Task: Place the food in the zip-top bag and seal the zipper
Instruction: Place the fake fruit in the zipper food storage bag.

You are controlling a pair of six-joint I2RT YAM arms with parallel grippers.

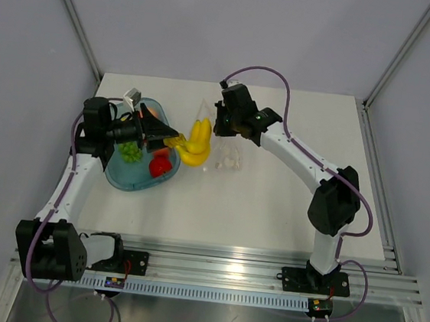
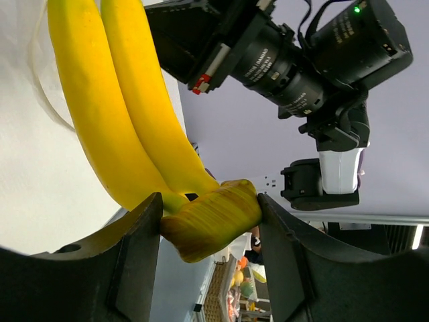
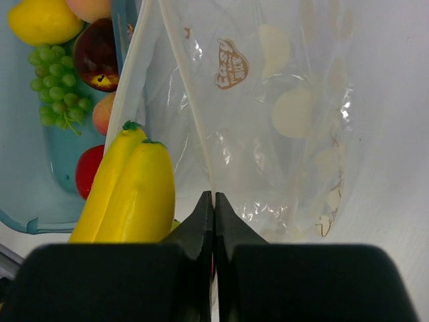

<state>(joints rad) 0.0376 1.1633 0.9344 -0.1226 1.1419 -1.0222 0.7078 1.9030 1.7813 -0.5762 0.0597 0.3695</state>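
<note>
Grips the banana bunch (image 2: 134,114) by its stem end in the left end effector (image 2: 209,225), tips aimed at the zip-top bag (image 3: 281,121), likely for a lengthwise slide in. Pinches one lip of the bag mouth in the right end effector (image 3: 213,201), jaws fully together on the film, raising that lip above the desk (image 1: 272,205) to hold the opening wide. Cannot tell whether tips already past the lip. Waiting in the teal tray (image 1: 125,176) just beside: grapes (image 3: 57,87), apple (image 3: 90,171), other fruit.
</note>
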